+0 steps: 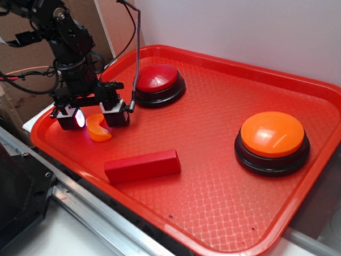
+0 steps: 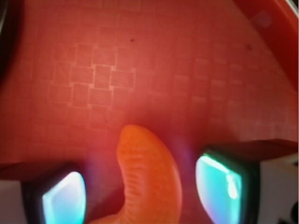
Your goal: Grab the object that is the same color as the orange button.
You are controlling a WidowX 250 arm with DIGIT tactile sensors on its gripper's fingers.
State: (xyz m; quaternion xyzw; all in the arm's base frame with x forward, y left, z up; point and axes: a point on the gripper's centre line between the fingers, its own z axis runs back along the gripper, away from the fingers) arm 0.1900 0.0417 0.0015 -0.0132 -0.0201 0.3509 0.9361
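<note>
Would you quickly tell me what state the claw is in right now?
Claw: open, straddling the small glossy orange crescent-shaped plastic piece, not gripping it.

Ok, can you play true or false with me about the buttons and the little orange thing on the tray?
1. The tool is open, with the orange crescent piece between its fingers. True.
2. The orange button sits right next to the tool. False: it is on the far side of the red tray from the tool; the red button is the nearer one.
3. The red block lies flat on the tray, apart from the crescent. True.
4. The crescent is lifted in the air. False: it lies on the tray.
5. There are three buttons. False: only two.
</note>
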